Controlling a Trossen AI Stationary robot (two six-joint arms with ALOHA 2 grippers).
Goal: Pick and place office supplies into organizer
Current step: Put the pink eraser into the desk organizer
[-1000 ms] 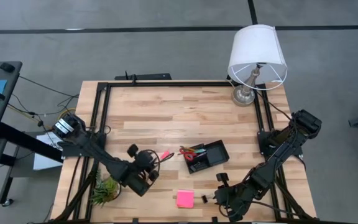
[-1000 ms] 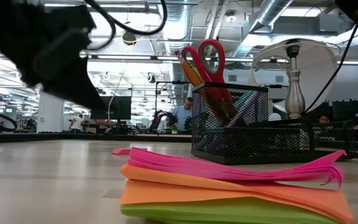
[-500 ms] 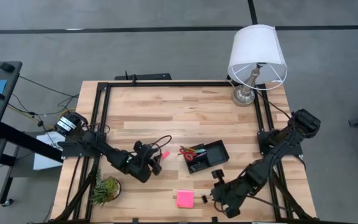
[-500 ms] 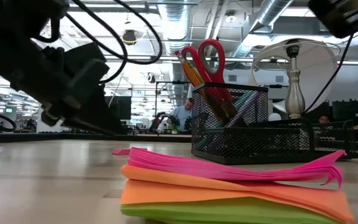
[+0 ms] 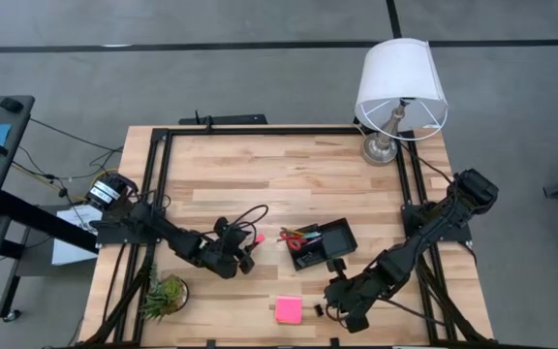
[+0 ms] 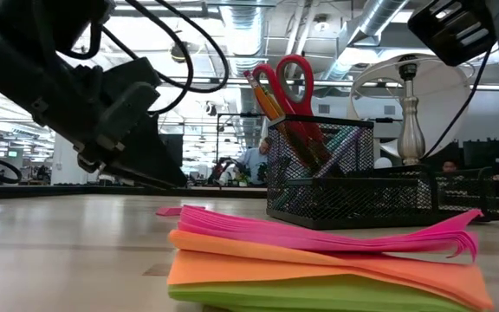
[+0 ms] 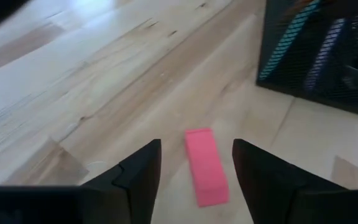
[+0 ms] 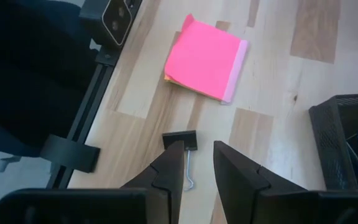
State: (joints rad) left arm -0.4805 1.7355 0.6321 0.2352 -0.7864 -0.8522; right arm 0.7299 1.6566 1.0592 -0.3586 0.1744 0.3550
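Two arms in the high view. Left pincer (image 5: pixel 245 254) sits low at centre-left of the frame, over the pink eraser (image 5: pixel 257 239), which lies just left of the organizer (image 5: pixel 325 242); likely lined up for a pick. Right pincer (image 5: pixel 335 302) is at lower centre, near the binder clip (image 5: pixel 319 310) and the sticky-note pad (image 5: pixel 288 310). One organizer, one pad, one eraser, one loose clip; red scissors (image 5: pixel 296 238) already stand in the organizer. One lamp (image 5: pixel 401 85) at upper right, one plant (image 5: pixel 166 294) at lower left, both out of the way on the tabletop (image 5: pixel 260 170).

Low view: one sticky-note pad (image 6: pixel 319 260) fills the foreground, pink over orange over green. One organizer (image 6: pixel 349 178) of black mesh behind it, holding one pair of scissors (image 6: pixel 288 82) plus pencils and pens upright, too packed to count. Eraser (image 6: pixel 168 210) shows as a pink sliver left of the pad. Left arm looms at upper left.

Left wrist view: one eraser (image 7: pixel 204 165) flat on the wood, lying between the two fingers (image 7: pixel 135 180), untouched. Pincer stands wide, straddling it, so a close looks next. Organizer (image 7: pixel 319 56) corner at upper right.

Right wrist view: one binder clip (image 8: pixel 181 141) just beyond the fingertips (image 8: pixel 169 171), wire handle pointing into the gap; one pad (image 8: pixel 205 59) farther up; organizer (image 8: pixel 347 146) at right edge with one metal clip inside. Pincer is narrow, holding nothing, aimed at the clip.
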